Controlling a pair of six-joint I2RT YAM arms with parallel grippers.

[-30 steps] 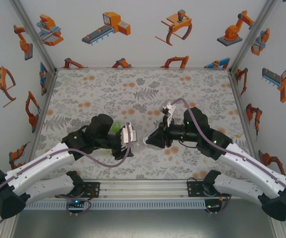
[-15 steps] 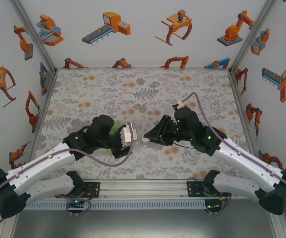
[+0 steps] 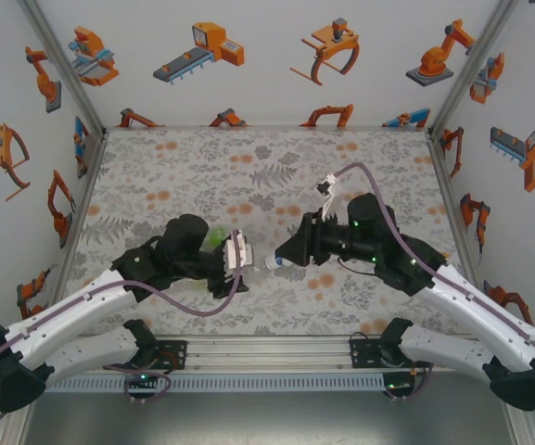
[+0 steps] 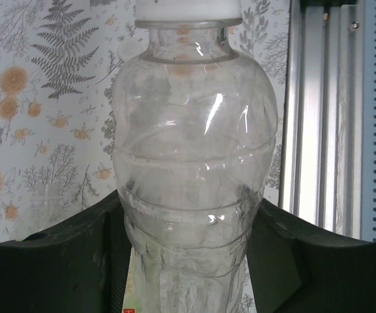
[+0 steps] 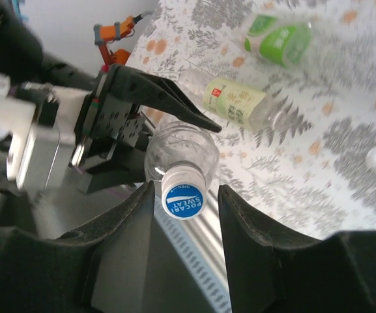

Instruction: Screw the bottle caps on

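- Left claw (image 4: 186,261) clamps the clear bottle (image 4: 194,163), held level between the arms.
- Right claw (image 5: 184,193) flanks the cap (image 5: 183,199), jaws slightly apart, not gripping.
- Best to close squarely on the cap, then twist along the bottle's axis.

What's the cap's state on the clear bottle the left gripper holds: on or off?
On: the cap sits on the neck of the bottle in both wrist views. Whether it's screwed tight, cannot tell.
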